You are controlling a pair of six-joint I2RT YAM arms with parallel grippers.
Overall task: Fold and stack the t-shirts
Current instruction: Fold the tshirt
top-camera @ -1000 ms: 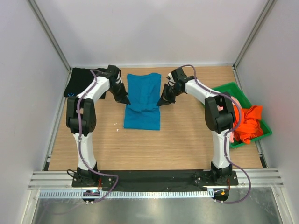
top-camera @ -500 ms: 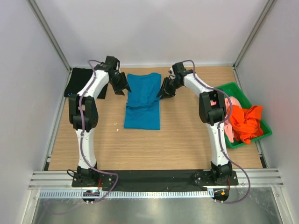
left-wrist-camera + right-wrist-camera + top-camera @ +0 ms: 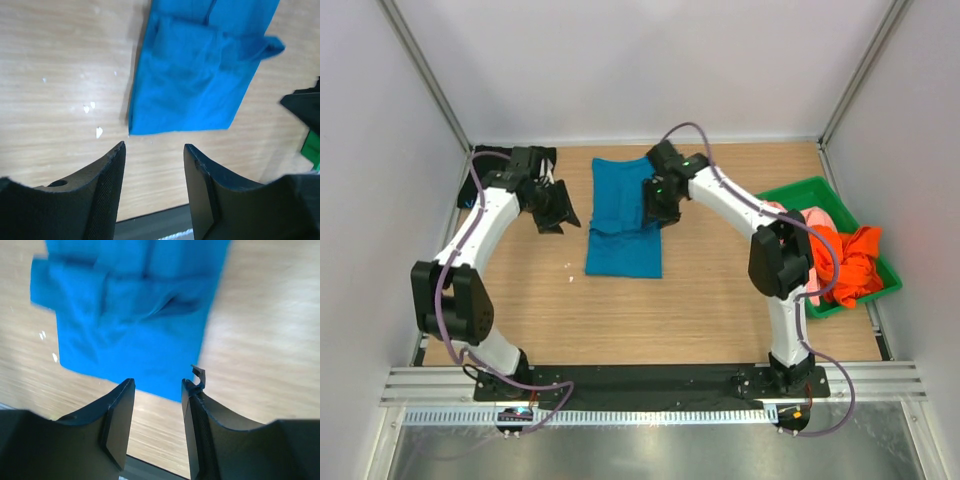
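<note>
L end effector (image 3: pixel 154 147): fingers apart, released, nothing btwn them; over bare tabletop (image 3: pixel 700 290), just left of teal t-shirt (image 3: pixel 625 215), not touching it.
R end effector (image 3: pixel 159 382): fingers apart, released, empty; above shirt's right edge, contact w/ cloth can't tell.
Teal t-shirt: flat, folded to narrow strip, far-centre tabletop, btwn both arms.
Black t-shirt (image 3: pixel 468 185): far-left corner, partly under L arm.
Orange t-shirt (image 3: pixel 850 265), pink t-shirt (image 3: pixel 820 220): bunched in green tray (image 3: pixel 800 187), right side.

Open tabletop (image 3: pixel 650 315) fronts the teal shirt (image 3: pixel 623 240); tray (image 3: pixel 790 192) blocks right edge, black shirt (image 3: pixel 472 185) far-left corner.
</note>
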